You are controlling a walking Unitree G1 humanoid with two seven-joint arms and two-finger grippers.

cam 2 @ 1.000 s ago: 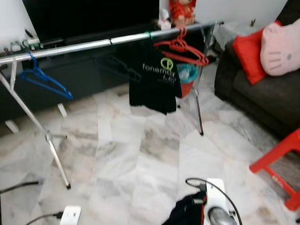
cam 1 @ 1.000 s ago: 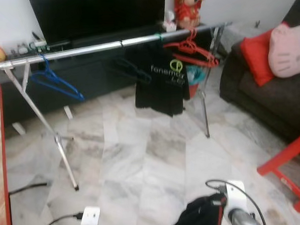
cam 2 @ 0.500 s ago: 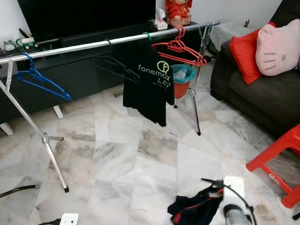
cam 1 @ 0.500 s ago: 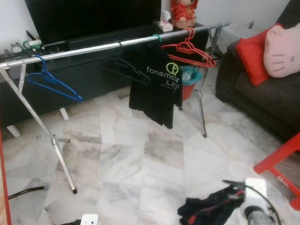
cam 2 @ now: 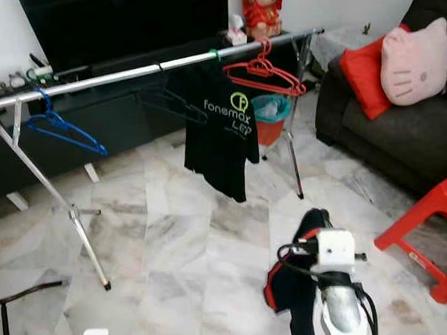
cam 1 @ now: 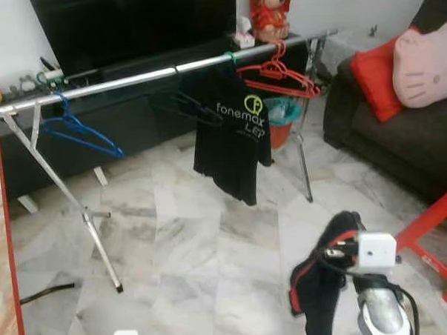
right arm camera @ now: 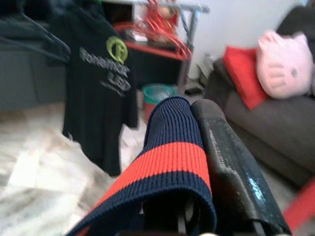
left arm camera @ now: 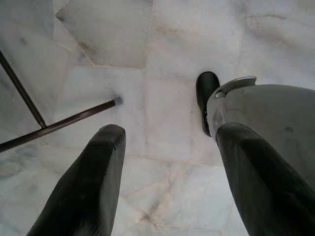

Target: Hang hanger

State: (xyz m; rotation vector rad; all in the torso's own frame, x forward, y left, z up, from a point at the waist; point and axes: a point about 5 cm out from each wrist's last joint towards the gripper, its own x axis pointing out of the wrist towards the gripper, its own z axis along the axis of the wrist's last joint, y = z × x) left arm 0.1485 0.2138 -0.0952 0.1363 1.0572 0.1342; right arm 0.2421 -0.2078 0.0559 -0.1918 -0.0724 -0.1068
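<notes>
— Raised since a moment ago, the right gripper had lifted the dark garment higher above the marble floor; it had already hung from the gripper half a second before.

— How did the robot hold it?

— Its fingers were clamped on the navy cuff with its red stripe, the rest of the cloth hanging down beside the right arm. Whether a hanger was inside could not be told.

— And the rail?

— Ahead stood the silver clothes rail, carrying a blue hanger near its left end, a black hanger in the middle, a black T-shirt beside it and red hangers towards the right end.

— The other arm?

— Idle; the left gripper pointed at the floor with its fingers apart and nothing between them. A dark sofa with a red cushion stood on the right
</notes>
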